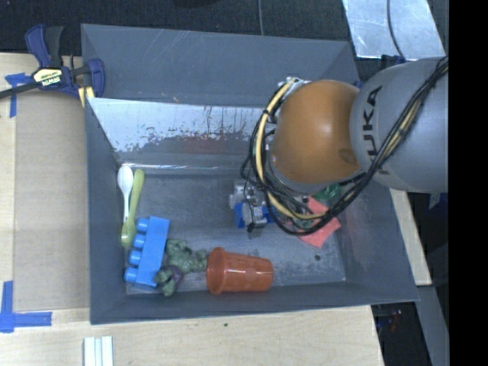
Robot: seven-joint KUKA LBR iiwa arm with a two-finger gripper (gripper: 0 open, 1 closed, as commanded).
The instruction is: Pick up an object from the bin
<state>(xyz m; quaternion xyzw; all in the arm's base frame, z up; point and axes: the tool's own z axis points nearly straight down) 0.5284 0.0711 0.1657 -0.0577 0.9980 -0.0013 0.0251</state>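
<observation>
Bin: grey, things mostly along the front edge.
Arm: in from the right, orange cover over mid-bin.
Cup: orange, on its side by the front edge; likely the easiest pick.
Block: blue, front-left corner.
Pink piece: flat, beneath the arm, right side.
Gripper: above bare floor mid-bin; wide or narrow, cannot tell.
Advice: shift frontward, straddle the Cup across its width, keep off the wall.

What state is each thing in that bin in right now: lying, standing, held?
orange cup, on its side by the near wall of the bin.
blue toy brick, lying in the near-left corner.
green mottled toy, lying between brick and cup.
spoon, flat along the left wall.
pink piece, flat, partly hidden under the arm.
claw, hanging over the middle.
</observation>
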